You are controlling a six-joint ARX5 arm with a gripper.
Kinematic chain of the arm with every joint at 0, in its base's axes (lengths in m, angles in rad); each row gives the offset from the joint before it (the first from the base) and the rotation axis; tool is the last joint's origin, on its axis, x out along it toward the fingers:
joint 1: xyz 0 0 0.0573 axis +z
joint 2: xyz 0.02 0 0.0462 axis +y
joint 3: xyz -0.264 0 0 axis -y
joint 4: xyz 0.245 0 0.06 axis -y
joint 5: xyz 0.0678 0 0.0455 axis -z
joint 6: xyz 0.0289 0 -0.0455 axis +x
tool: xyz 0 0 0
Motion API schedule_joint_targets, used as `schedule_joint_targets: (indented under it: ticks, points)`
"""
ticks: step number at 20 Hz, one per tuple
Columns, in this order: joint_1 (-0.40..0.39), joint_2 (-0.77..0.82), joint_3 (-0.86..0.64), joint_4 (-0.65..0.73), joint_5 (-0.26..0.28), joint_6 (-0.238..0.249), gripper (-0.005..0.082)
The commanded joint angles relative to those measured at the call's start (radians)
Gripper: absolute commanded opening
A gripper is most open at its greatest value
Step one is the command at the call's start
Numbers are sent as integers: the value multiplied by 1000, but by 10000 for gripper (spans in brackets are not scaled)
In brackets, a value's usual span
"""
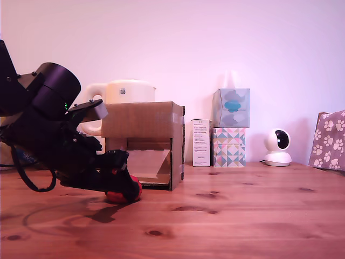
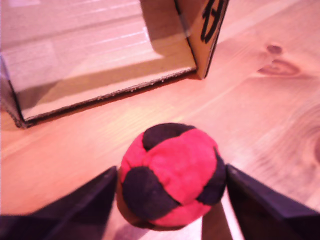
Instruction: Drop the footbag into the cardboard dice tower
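The black two-fingered tool (image 1: 125,189) sits low over the knotty wooden bench (image 1: 232,216), its dark arm reaching in from the 9 o'clock side of the exterior view. Between its fingers is the small soft footbag of red and black panels (image 2: 171,174), resting on the bench. In the wrist view one dark finger (image 2: 75,210) lies against the ball on one side and the other finger meets it on the opposite side, so the tool is closing around the footbag; the ball looks slightly squashed at its base.

The brown corrugated cardboard dice tower (image 1: 144,141) stands just behind the footbag, toward 12 o'clock from it in the exterior view. Its upper front panel is solid, its lower front is open, and a sloped cardboard ramp (image 2: 95,55) shows inside. The footbag is just outside that lower opening, near the ramp's front edge but apart from it.

Behind the tower, at about 11 o'clock, a cream kettle (image 1: 121,93) rises above its top. At 3 o'clock from the tower stand a narrow white carton (image 1: 201,142) and two stacked patterned tissue boxes (image 1: 230,127), then a small white round camera (image 1: 278,147). At the far 3 o'clock edge is a mauve paw-print box (image 1: 330,140).
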Motion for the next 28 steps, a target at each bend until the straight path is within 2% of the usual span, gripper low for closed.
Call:
schedule_joint_targets:
  ticks: [1, 5, 6, 8, 11, 16, 19, 21, 23, 26, 28]
  points:
    - [-3, 23, 2, 2, -3, 6, 426]
    - [-3, 23, 2, -33, -6, 25, 118]
    - [-3, 23, 2, -31, -6, 25, 77]
    - [-3, -3, 2, -56, 6, 23, 74]
    - [-3, -112, 2, -167, 28, 24, 74]
    - [-3, -358, 2, -307, 27, 23, 74]
    - [-3, -473, 2, -341, 27, 24, 74]
    - [-3, -513, 2, -332, 27, 23, 74]
    - [-3, -517, 2, -259, 27, 6, 74]
    - [-3, -515, 2, -84, 23, -3, 74]
    - [-3, -515, 3, 50, -2, -3, 74]
